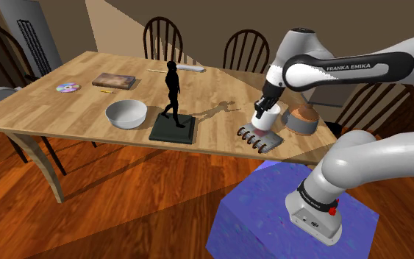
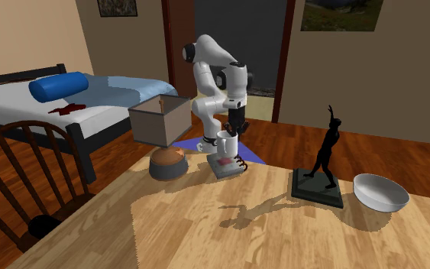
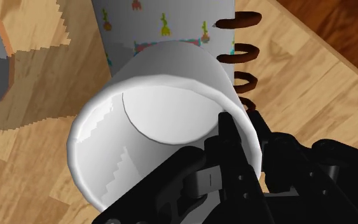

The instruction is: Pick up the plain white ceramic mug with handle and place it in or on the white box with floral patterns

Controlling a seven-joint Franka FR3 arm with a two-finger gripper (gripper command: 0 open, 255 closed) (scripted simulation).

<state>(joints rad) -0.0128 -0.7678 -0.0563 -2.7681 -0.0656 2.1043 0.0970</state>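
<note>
The claw [image 3: 243,136] is clamped on the white mug [image 3: 165,83], one finger inside the rim and the other outside, pinching the wall between them. The mug hangs right over the floral box [image 3: 165,25], a flat white piece with little coloured motifs and dark spiral rings [image 3: 241,58] down one edge. It lies on the table [image 1: 220,99] near the edge by the stand. From the shoulder view the mug's base sits just at the box's top, and I can't tell whether it's touching or a hair above.

This looks like the set-down, and it calls for patience. I'd bring the mug straight down and upright, no sideways drift. The spiral rings are close on one side, and a base landing on them would rock. Aim for the flat patterned middle.

A round grey pot [image 1: 301,121] sits just beside the box, so any swing that way risks a bump.

The release is the tricky bit, I'd say: open only once the base is fully seated. Then lift straight up, because the inner finger could catch the rim and tip the mug.
</note>
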